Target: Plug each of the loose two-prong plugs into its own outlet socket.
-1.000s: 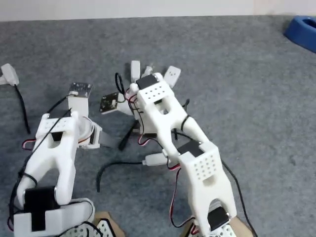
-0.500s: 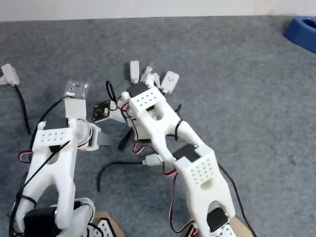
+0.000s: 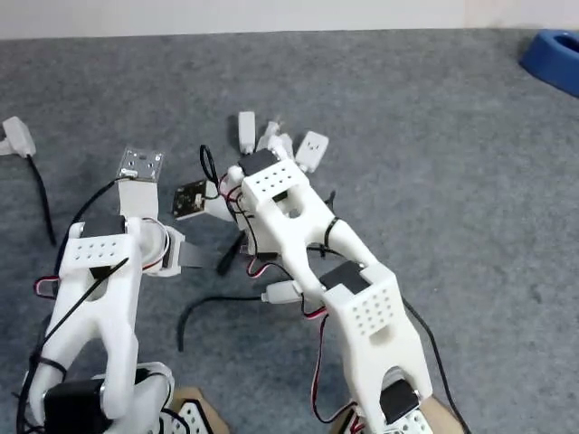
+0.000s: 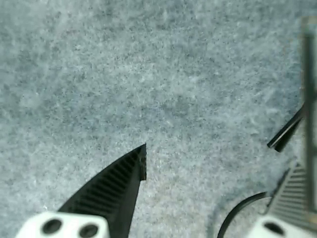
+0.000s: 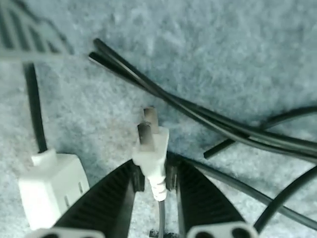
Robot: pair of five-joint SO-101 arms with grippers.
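My right gripper [image 5: 153,174] is shut on a white two-prong plug [image 5: 148,148], whose prongs point away from the wrist. Close beside it lies a white outlet socket [image 5: 52,187] on a black cord. From above, the right arm's tip sits at a cluster of white sockets [image 3: 312,149], with another socket [image 3: 246,131] next to them. A white outlet socket lies loose on its black cable under the right arm. My left gripper [image 4: 218,163] hangs open over bare grey carpet, with a black cable end [image 4: 285,136] near one finger.
Several black cables [image 5: 208,121] cross the carpet just past the held plug. One more white socket [image 3: 16,136] with a cord lies at the far left. A blue container [image 3: 554,54] sits at the back right corner.
The left arm has risen a little and now holds still. The right arm swung slightly left, then edged back right beside the socket cluster.
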